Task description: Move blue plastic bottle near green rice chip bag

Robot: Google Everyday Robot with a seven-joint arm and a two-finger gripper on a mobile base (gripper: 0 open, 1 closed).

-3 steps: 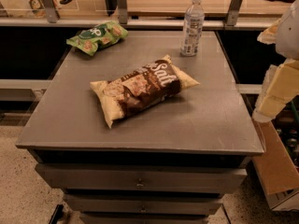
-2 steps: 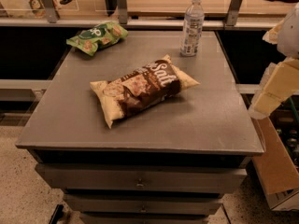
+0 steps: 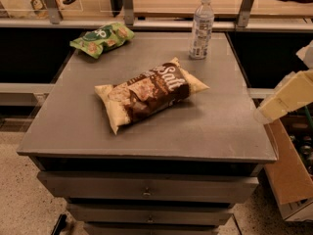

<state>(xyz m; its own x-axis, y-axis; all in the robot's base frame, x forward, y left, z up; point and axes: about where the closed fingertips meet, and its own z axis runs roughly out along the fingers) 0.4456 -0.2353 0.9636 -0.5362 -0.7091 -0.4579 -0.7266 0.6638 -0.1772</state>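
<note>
The blue plastic bottle [image 3: 201,27] stands upright at the far right corner of the grey table [image 3: 220,126], white cap on top. The green rice chip bag [image 3: 101,38] lies at the far left corner, well apart from the bottle. My gripper [image 3: 284,100] shows as a cream-coloured piece at the right edge of the view, beside the table's right side, lower than and to the right of the bottle, holding nothing that I can see.
A larger brown-and-cream bag marked "Salt" [image 3: 149,92] lies in the middle of the table between the two. A railing with metal posts [image 3: 128,4] runs behind the table. A cardboard box [image 3: 292,175] sits on the floor at the right. Drawers [image 3: 146,190] are below the tabletop.
My gripper has shifted slightly left and down at the right edge. The bottle and both bags have not moved.
</note>
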